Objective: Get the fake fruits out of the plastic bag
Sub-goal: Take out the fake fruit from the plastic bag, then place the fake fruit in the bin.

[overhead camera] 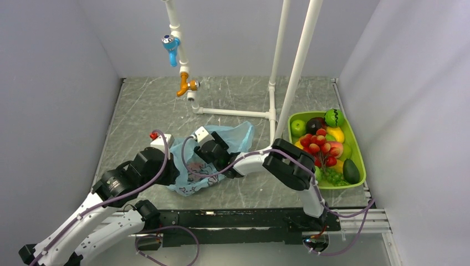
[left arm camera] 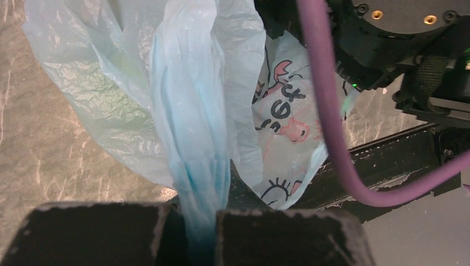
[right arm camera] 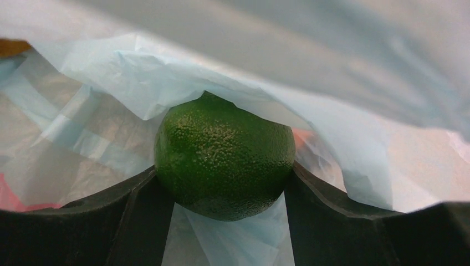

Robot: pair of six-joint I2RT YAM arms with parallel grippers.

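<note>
The light-blue plastic bag (overhead camera: 239, 136) lies in the middle of the table, with its pink-and-dark print showing in the left wrist view (left arm camera: 282, 119). My left gripper (overhead camera: 174, 168) is shut on a bunched strip of the bag (left arm camera: 191, 166) at the bag's left side; in its own view the gripper (left arm camera: 191, 235) has the plastic pinched between its jaws. My right gripper (overhead camera: 197, 162) reaches into the bag from the right. In the right wrist view it (right arm camera: 224, 191) is shut on a green lime (right arm camera: 224, 158), with bag plastic (right arm camera: 332, 83) all around it.
A green tray (overhead camera: 362, 160) at the right holds several fake fruits, among them red grapes (overhead camera: 318, 145) and an avocado (overhead camera: 350, 170). A white pipe frame (overhead camera: 233, 112) with a blue tap (overhead camera: 170, 44) and an orange tap (overhead camera: 185, 86) stands behind the bag.
</note>
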